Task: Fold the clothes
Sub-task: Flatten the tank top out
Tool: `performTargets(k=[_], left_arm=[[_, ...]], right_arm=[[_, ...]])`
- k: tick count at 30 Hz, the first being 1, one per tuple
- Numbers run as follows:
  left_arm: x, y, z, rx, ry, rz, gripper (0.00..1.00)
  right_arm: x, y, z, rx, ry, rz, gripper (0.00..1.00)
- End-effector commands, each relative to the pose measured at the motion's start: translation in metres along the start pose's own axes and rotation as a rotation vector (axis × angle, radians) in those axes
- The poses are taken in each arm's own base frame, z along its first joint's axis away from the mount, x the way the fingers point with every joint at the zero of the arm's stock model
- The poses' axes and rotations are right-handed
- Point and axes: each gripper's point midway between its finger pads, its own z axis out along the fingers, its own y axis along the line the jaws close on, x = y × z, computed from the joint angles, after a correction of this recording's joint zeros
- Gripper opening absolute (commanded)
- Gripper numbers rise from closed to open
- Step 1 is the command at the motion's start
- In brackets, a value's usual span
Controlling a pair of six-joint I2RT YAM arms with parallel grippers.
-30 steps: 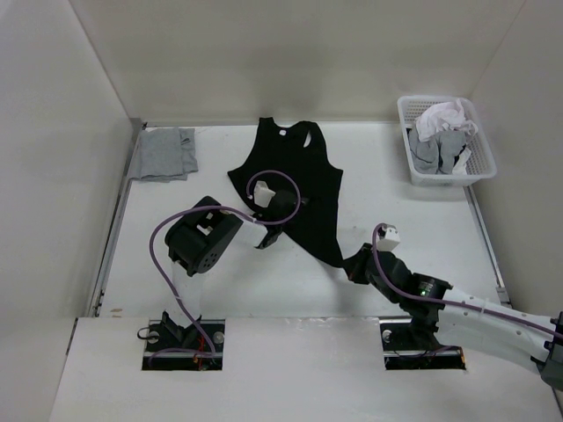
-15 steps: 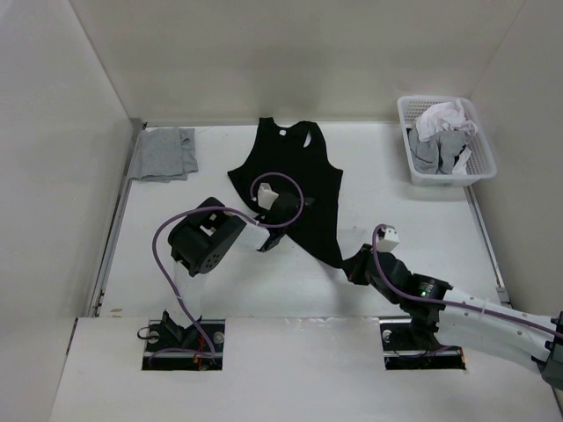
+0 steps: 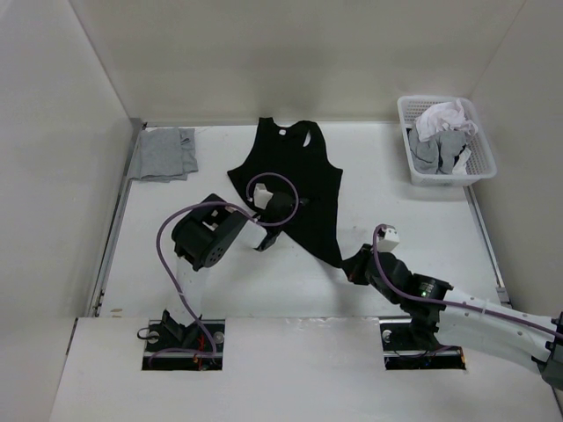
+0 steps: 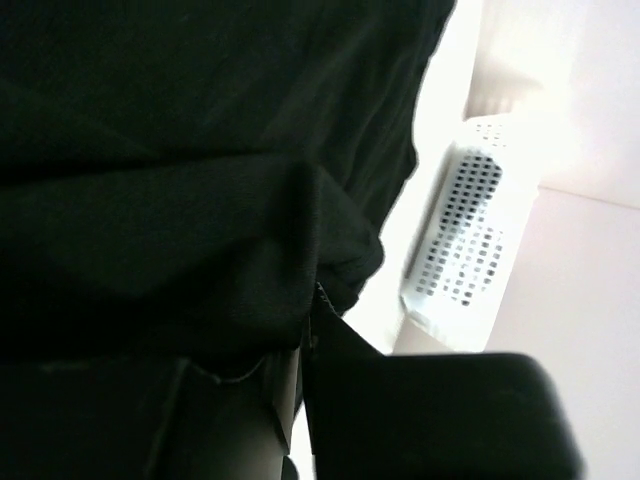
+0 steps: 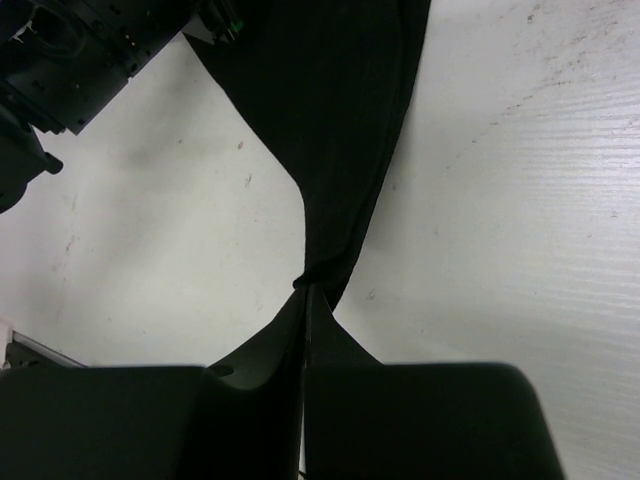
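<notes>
Black soft fabric makes up the tank top (image 3: pixel 295 171), which lies spread on the white counter (image 3: pixel 220 281) about midway between left and right. Its scooped neck and wide straps point to the far side, and its body runs toward the near right, narrowing to a drawn-out corner. The left end effector (image 4: pixel 312 310) sits at the middle of the garment with its fingers together, clamped on a bunched fold of the black cloth. The left wrist view is very dark, so which part of the cloth it grips is hard to make out. The right end effector (image 5: pixel 305 295) is low over the counter at the near-right corner of the top, fingers pressed together on the tip of that corner, and the cloth fans out from the pinch toward the far side. A light grey garment (image 3: pixel 163 154) lies folded at the far left, well apart from the top. At the far right stands a white perforated basket (image 3: pixel 453 179) holding white and grey clothes (image 3: pixel 444 132).
</notes>
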Motion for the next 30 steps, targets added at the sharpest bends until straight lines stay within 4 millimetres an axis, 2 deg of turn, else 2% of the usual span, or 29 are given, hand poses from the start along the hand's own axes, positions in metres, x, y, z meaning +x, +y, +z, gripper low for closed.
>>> performTargets(k=[1,3,5,7,12,14,16,18,21,23,25,27,30], left_arm=[[-0.005,-0.035,-0.012,0.124,0.025,-0.031,0.01],[-0.005,-0.053,-0.034,0.188,0.071,0.005,0.0],[-0.01,-0.062,-0.065,0.239,0.116,0.049,0.0],[-0.021,-0.054,-0.099,0.246,0.14,0.081,0.0],[-0.047,0.007,-0.18,0.184,0.198,0.128,0.0],[-0.058,0.032,-0.208,0.149,0.201,0.123,0.0],[-0.066,0.05,-0.23,0.129,0.201,0.118,0.0],[-0.076,0.054,-0.248,0.126,0.181,0.117,0.0],[-0.094,0.035,-0.277,0.157,0.097,0.236,0.0],[-0.111,0.029,-0.294,0.126,0.011,0.347,0.0],[-0.126,0.027,-0.308,0.065,-0.048,0.407,0.0],[-0.132,0.026,-0.315,0.022,-0.075,0.422,0.0],[-0.141,0.037,-0.322,-0.056,-0.125,0.397,0.0]], right_arm=[[-0.008,0.014,-0.002,-0.044,-0.024,0.015,0.0],[-0.009,0.016,-0.003,-0.05,-0.027,0.01,0.0],[-0.013,0.017,-0.003,-0.052,-0.035,-0.001,0.0],[-0.016,0.018,-0.003,-0.05,-0.04,-0.012,0.0],[-0.004,0.017,0.002,-0.036,0.013,-0.045,0.0],[0.009,0.018,0.001,-0.04,0.063,-0.065,0.0],[0.012,0.02,-0.002,-0.029,0.085,-0.077,0.0],[0.004,0.021,-0.011,-0.011,0.074,-0.08,0.0],[-0.016,0.027,-0.039,0.001,0.043,-0.09,0.0],[-0.033,0.02,-0.058,0.05,0.008,-0.104,0.0],[-0.04,0.009,-0.074,0.113,0.01,-0.12,0.0],[-0.035,-0.003,-0.08,0.174,0.046,-0.149,0.0],[-0.008,-0.014,-0.081,0.224,0.13,-0.172,0.0]])
